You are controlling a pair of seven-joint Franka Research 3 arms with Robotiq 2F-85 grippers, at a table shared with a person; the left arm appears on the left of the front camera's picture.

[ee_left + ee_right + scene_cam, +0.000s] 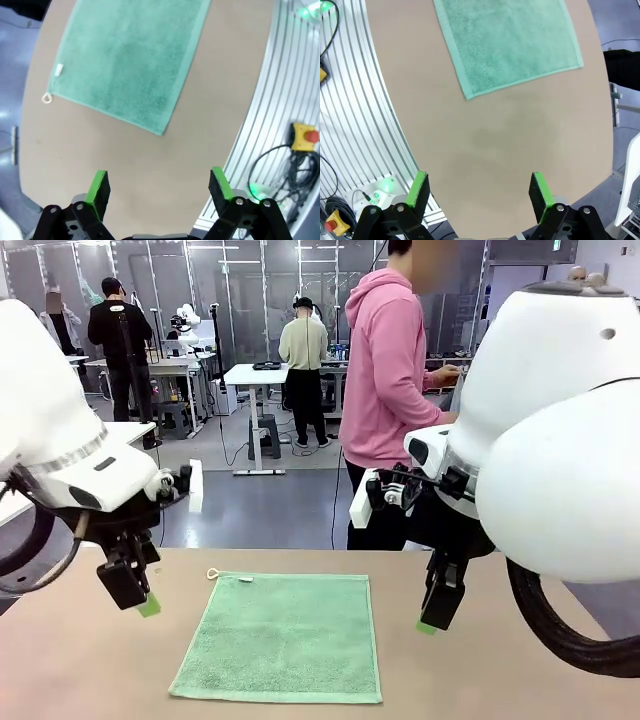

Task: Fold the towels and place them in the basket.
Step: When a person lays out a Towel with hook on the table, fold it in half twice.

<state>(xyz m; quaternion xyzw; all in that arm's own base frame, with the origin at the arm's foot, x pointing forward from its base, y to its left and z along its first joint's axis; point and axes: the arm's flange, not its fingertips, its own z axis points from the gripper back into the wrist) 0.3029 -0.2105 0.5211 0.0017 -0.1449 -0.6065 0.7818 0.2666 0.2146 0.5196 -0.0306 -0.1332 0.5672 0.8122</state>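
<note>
I am holding the left gripper (pixel 160 182) spread wide and empty over the table (pixel 125 165), the mint green towel (pixel 130 55) lying flat ahead of it; I am holding the right gripper (pixel 480 185) likewise spread and empty, the same towel lying ahead of it.

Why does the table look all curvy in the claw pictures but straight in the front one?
Left wrist view: the wide-angle lens bows the table edge and metal rails into arcs. Right wrist view: same bowing. Front view: the table edge looks straight, and the mint green towel is sharp.
</note>
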